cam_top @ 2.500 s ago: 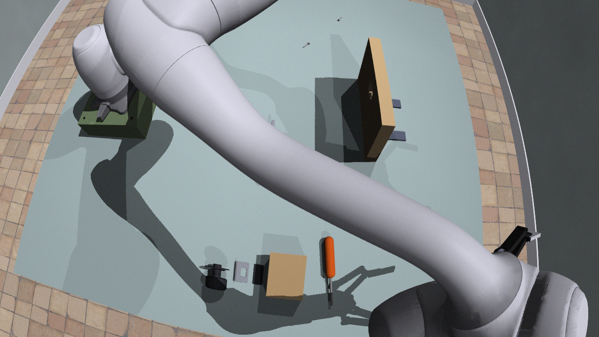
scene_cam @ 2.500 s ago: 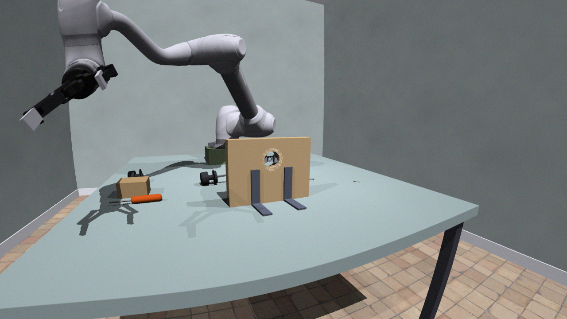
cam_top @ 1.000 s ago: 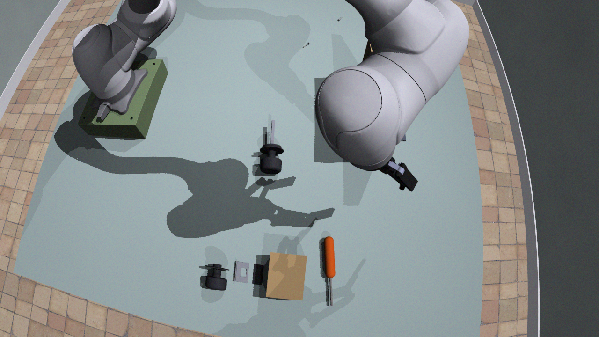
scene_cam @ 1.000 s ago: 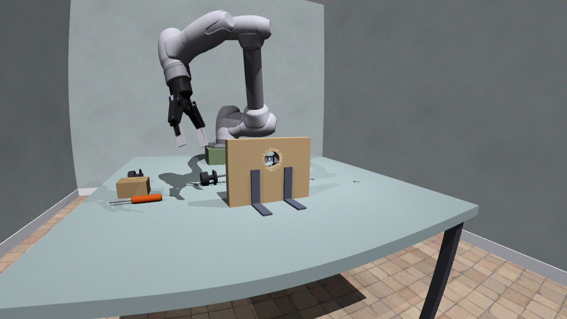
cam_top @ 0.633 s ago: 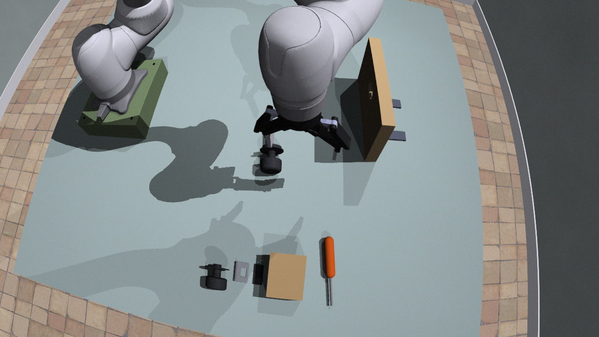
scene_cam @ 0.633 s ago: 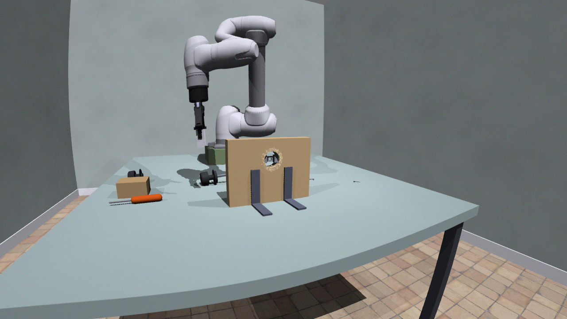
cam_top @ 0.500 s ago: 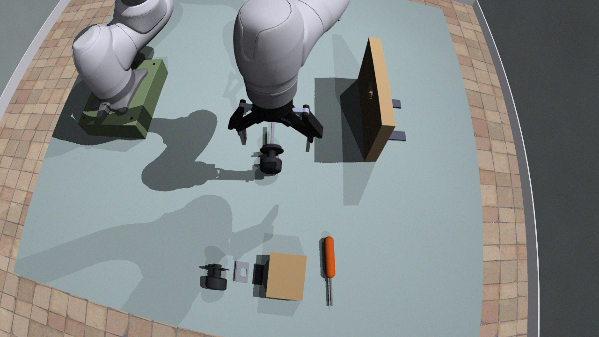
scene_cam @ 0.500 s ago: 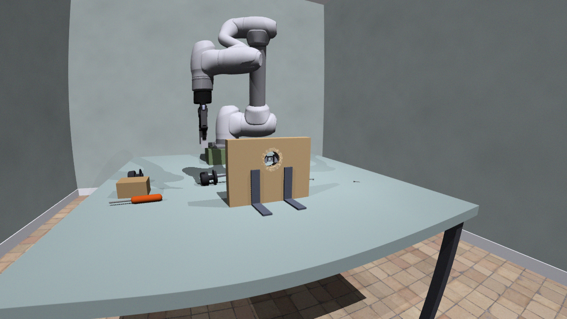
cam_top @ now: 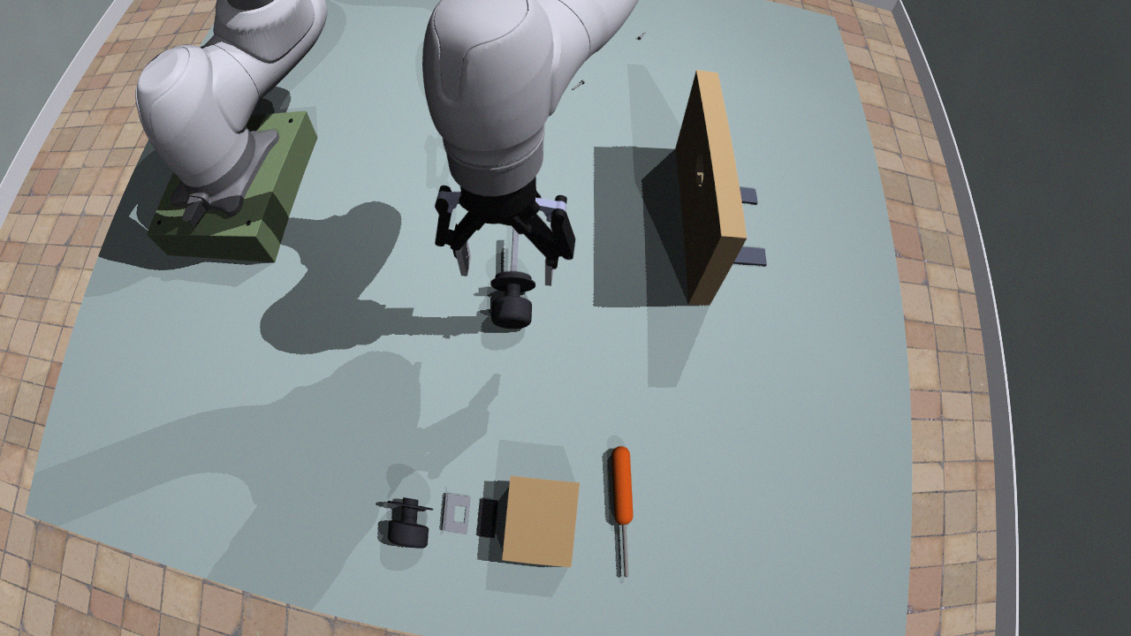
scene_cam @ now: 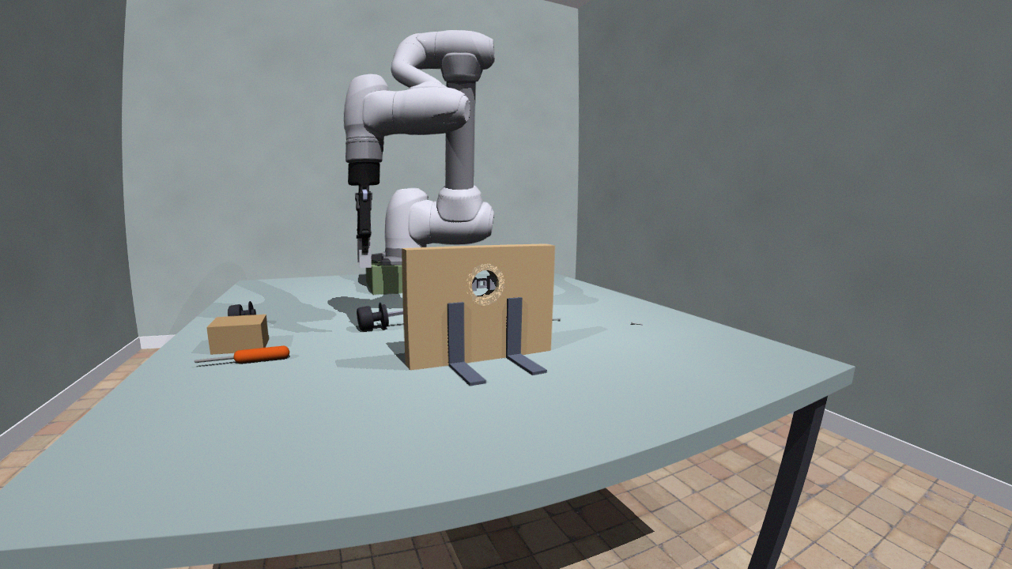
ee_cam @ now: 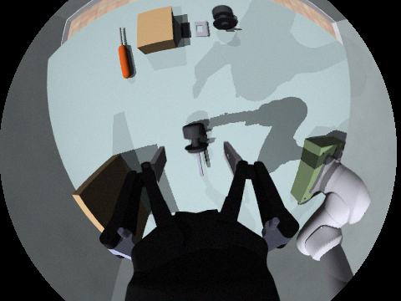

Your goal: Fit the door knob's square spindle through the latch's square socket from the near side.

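A black door knob [cam_top: 511, 296] with a round plate and a thin grey spindle lies on its side on the table; it also shows in the wrist view [ee_cam: 195, 140] and partly in the exterior view [scene_cam: 372, 318]. My gripper [cam_top: 505, 265] [scene_cam: 363, 243] hangs above the spindle end, fingers apart and empty, well clear of the table; its fingers frame the spindle from above [ee_cam: 192, 155]. The upright wooden panel [cam_top: 709, 185] stands to the right on two brackets. Its round hole holds the latch socket [scene_cam: 485, 283].
At the table's front lie a second black knob [cam_top: 406, 523], a small grey plate [cam_top: 455, 512], a wooden block with a black part [cam_top: 537, 520] and an orange-handled screwdriver [cam_top: 620, 494]. The arm's green base [cam_top: 237, 189] is at the back left. Two small screws [cam_top: 580, 84] lie behind.
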`<move>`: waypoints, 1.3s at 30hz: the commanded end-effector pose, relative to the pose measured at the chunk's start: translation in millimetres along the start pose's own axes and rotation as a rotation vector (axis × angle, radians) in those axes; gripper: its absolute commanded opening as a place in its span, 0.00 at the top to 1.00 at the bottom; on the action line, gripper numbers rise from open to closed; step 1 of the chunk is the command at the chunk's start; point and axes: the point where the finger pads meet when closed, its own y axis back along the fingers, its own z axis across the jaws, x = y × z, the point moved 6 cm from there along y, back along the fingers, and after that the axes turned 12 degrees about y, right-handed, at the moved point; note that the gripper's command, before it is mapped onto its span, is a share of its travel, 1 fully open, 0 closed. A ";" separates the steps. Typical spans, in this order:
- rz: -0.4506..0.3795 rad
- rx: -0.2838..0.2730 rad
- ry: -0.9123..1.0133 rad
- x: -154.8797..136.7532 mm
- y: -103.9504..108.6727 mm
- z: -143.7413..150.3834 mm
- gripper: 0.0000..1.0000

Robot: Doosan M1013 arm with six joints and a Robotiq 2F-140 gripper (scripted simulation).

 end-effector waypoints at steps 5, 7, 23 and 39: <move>0.014 -0.005 -0.163 -0.8 -1.0 -0.6 0.43; 0.022 -0.006 -0.256 -1.2 -1.6 -0.9 0.43; 0.044 -0.008 -0.505 -2.3 -9.9 -3.8 0.43; 0.086 -0.015 -0.985 -3.7 -14.6 -7.0 0.43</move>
